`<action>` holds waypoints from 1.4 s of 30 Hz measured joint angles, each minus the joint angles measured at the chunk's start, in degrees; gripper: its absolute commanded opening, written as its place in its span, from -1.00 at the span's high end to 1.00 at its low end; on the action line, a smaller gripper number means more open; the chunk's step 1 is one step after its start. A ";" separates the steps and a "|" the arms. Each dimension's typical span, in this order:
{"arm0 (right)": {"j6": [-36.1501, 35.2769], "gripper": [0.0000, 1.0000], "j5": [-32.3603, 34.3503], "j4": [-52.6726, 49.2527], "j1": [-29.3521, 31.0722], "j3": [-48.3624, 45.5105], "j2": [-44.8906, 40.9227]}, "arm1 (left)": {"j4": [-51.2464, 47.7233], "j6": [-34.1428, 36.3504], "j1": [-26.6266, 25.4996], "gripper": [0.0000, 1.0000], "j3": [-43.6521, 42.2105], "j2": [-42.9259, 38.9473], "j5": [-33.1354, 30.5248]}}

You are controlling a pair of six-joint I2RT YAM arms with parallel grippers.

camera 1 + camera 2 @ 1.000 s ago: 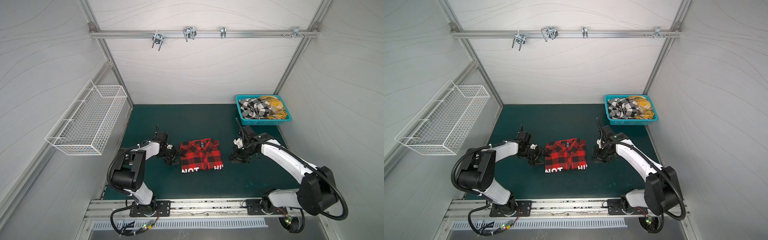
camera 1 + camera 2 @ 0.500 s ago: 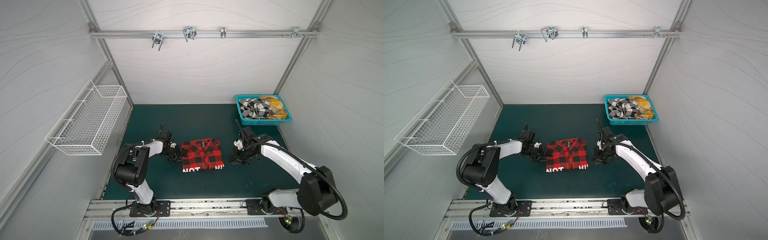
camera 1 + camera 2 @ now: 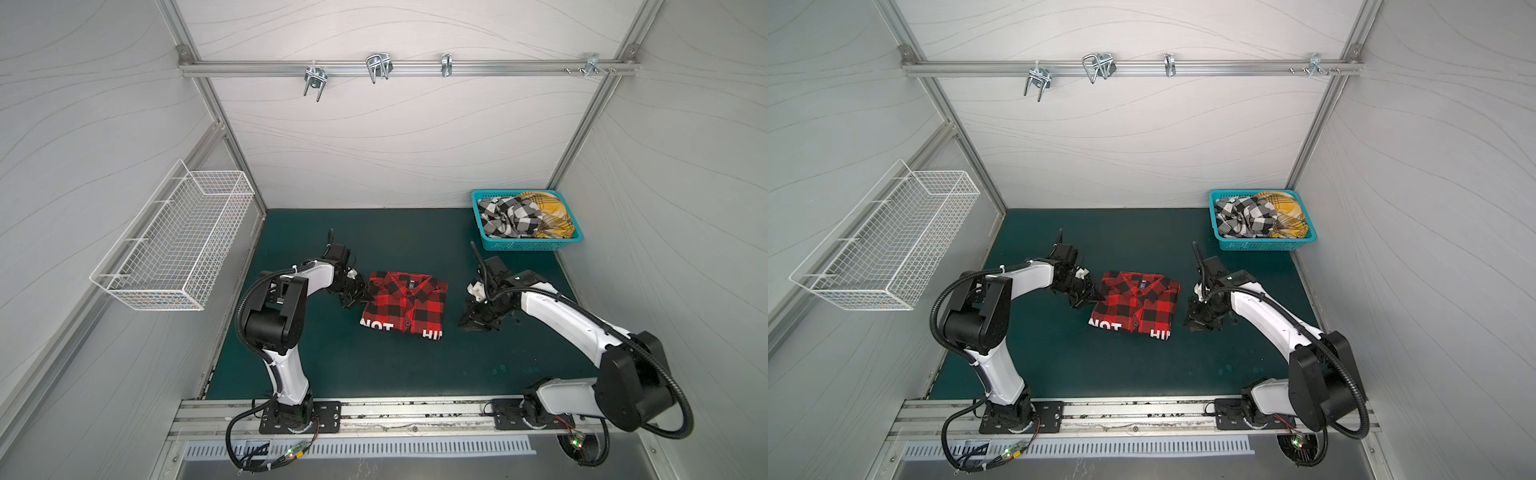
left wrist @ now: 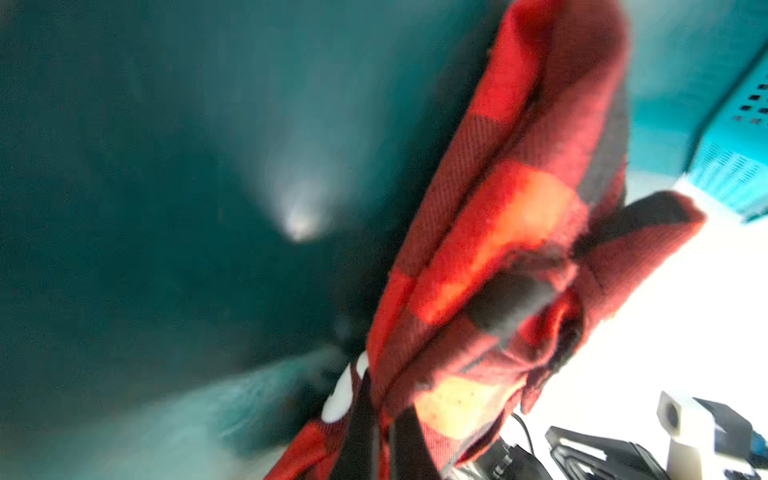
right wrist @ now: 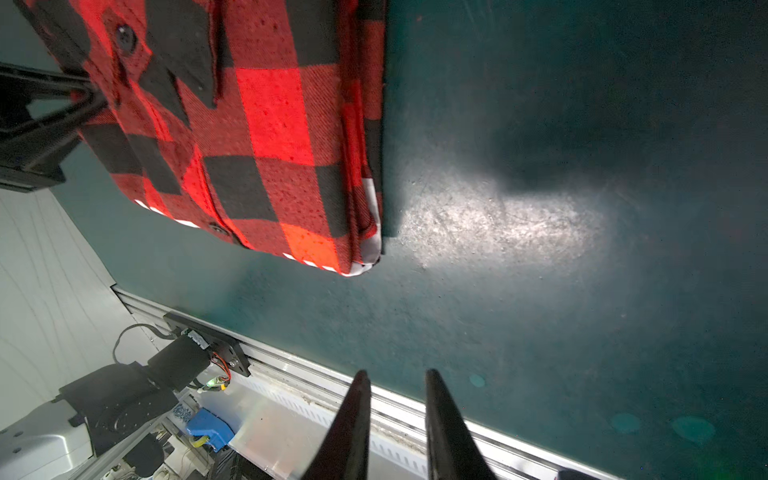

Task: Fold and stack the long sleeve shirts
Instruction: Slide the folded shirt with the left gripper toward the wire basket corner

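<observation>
left fingers (image 3: 358, 296) are pinched shut on the left edge of the folded red shirt (image 3: 405, 305), which lies flat on the bench (image 3: 374, 365) at the middle of both top views. we judge the grip is there to drag or lift it to a stacking spot. right fingers (image 5: 358, 411) stand a little apart, holding nothing, low over bare bench just right of the shirt. the black-and-white shirt (image 3: 509, 218) and yellow shirt (image 3: 550, 216) wait crumpled in the basket (image 3: 523, 246) at upper right.

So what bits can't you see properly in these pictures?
- Left gripper fingertips: left wrist view, blurred and wrapped in the red shirt.
- Its white lettering: both top views, cut off by the fold.
- Yellow shirt: both top views, bunched in the basket, its wall hiding the bottom.
</observation>
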 measured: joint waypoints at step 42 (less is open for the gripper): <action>-2.03 0.36 -6.54 0.24 -0.22 -7.50 7.41 | -25.09 31.43 28.76 -0.10 78.97 44.04 -54.14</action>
